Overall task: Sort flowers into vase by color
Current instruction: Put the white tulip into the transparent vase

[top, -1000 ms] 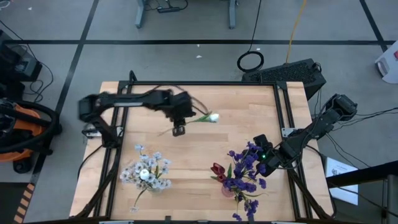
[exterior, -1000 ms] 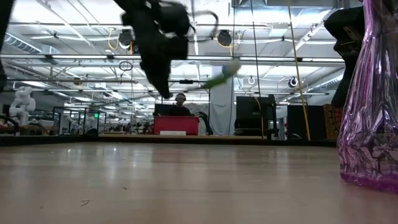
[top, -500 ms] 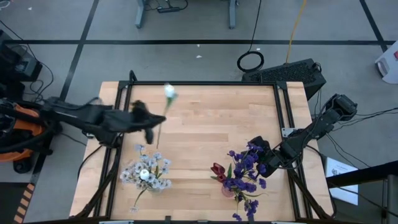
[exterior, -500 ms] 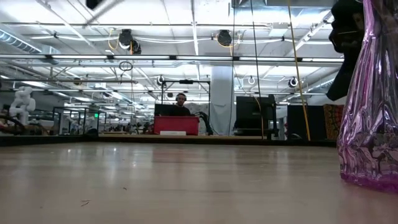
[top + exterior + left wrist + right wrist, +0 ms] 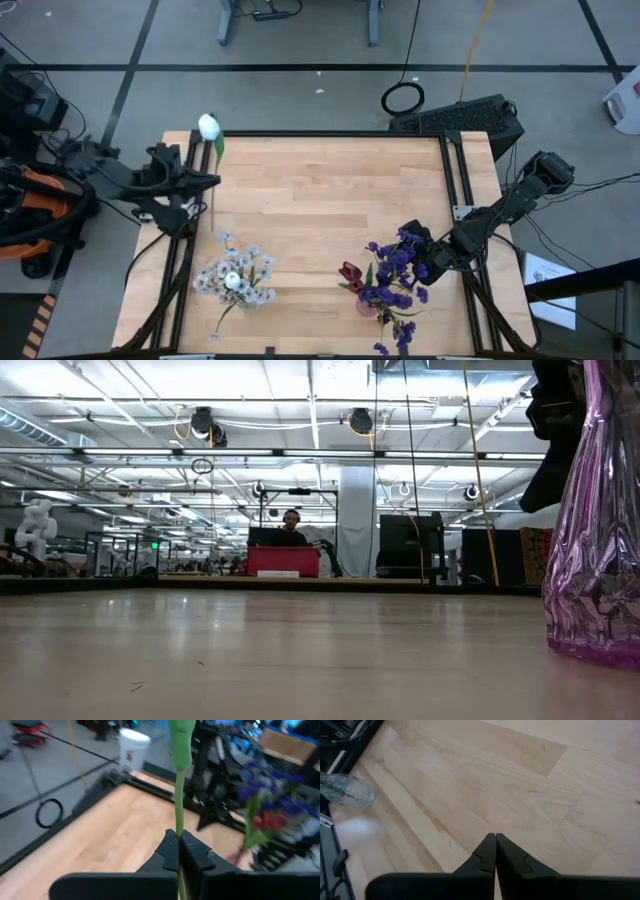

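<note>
My left gripper (image 5: 207, 180) is at the table's far left corner, shut on a white tulip. Its bloom (image 5: 208, 126) stands over the table's far edge. In the left wrist view the green stem (image 5: 179, 780) runs up from between the fingers and the bloom is cut off. My right gripper (image 5: 425, 256) is shut and hangs beside the purple sprigs (image 5: 392, 268) and a dark red tulip (image 5: 349, 273). Both stand in the purple vase (image 5: 596, 540). White and pale-blue blossoms (image 5: 235, 277) stand in a clear vase (image 5: 346, 791). My left gripper pinches the white tulip's green stem (image 5: 176, 836) between its two fingers, some way below the bloom. The fingers come level from the table's left and lie across the stem. The tulip is lifted clear of the table, and its stem rises above the fingers, leaning toward the far edge.
A black metal frame (image 5: 330, 134) runs around the wooden tabletop (image 5: 330, 200). Bare wood lies between the two vases and across the far half. In the low view the right arm (image 5: 553, 420) hangs dark behind the purple vase. Cables and a dark case lie on the floor beyond the table.
My left arm has swung quickly from the table's far middle to the far left corner, still shut on the white tulip. The tulip has turned from lying level with its bloom to the right to standing with its bloom toward the far edge. It has left the low view.
</note>
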### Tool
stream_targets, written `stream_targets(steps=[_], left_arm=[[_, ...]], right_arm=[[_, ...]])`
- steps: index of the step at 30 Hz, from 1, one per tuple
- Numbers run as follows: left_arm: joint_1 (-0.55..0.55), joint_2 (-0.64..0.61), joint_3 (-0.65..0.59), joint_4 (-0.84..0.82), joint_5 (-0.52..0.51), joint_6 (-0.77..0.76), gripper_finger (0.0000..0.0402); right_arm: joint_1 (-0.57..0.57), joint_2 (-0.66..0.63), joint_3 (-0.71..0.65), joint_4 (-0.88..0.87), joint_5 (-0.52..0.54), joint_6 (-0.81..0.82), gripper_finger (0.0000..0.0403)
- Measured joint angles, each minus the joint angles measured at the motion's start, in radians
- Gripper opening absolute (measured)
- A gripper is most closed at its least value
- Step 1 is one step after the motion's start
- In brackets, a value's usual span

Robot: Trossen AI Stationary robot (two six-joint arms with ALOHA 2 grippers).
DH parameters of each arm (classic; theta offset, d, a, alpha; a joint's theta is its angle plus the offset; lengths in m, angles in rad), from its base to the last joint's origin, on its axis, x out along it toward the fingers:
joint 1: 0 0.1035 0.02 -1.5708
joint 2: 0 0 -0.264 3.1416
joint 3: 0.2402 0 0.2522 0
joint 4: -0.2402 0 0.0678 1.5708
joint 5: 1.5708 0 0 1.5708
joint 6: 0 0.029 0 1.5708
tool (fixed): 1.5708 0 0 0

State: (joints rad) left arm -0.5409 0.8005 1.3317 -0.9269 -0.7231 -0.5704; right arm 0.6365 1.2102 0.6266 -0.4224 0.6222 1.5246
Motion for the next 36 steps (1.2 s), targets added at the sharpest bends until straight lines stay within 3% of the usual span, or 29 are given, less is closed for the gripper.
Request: stream_targets(steps=[6,13,21,25,30,36], left_arm=[[-0.053,-0.015,0.102,-0.170,0.138,-0.105,0.0001],[-0.134,-0.006,0.107,-0.178,0.307,-0.132,0.0001],[-0.361,0.079,0.069,0.096,0.323,-0.056,0.0001],[-0.498,0.157,0.042,0.243,0.219,-0.017,0.0001],[-0.665,0.274,0.042,0.399,-0.069,0.010,0.0001],[-0.801,0.440,0.042,0.694,-0.379,0.164,0.0001]], right_arm=[[0.000,0.000,0.000,0.010,-0.022,0.049,0.0000],[0.000,0.000,0.000,0.011,-0.022,0.182,0.0000],[0.000,0.000,0.000,0.072,-0.022,0.271,0.0000],[0.000,0.021,0.000,0.120,-0.021,0.271,0.0000],[0.000,0.101,0.001,0.160,-0.021,0.305,0.0000],[0.000,0.225,0.001,0.245,-0.027,0.344,0.0000]])
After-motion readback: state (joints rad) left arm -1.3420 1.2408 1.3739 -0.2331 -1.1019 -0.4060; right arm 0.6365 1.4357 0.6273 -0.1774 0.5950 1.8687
